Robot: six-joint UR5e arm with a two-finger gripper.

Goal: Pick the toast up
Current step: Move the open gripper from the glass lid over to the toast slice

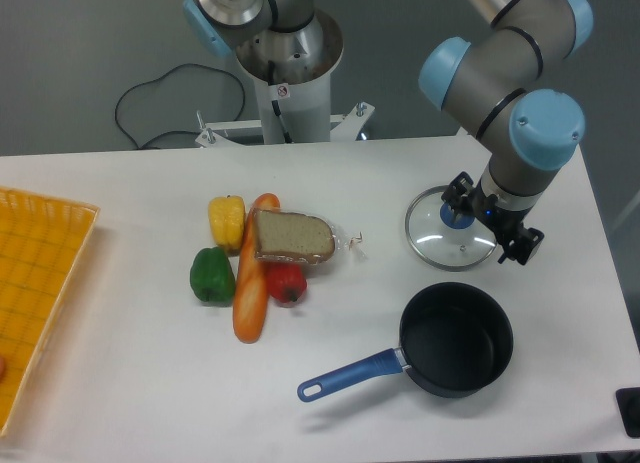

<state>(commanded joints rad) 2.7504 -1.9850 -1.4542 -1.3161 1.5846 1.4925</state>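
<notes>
Approach step, not begun. Toast (293, 237) at bench (150, 383) centre, atop orange loaf (250, 293). Gripper (478, 221) over glass lid (447, 233), 3 o'clock of toast; opening hidden, cannot tell. Next: travel toward 9 o'clock, descend.

Peppers (212, 274), loaf (249, 293), saucepan (456, 340), lid (447, 233), basket (40, 283)

We see a white table (130, 383) filling most of the view, evenly lit, with soft shadows. Beyond its far edge lies a grey floor (70, 53), where a black cable (150, 93) loops at the far left beside a white pedestal (295, 103) bolted onto a metal base plate (345, 123).
</notes>
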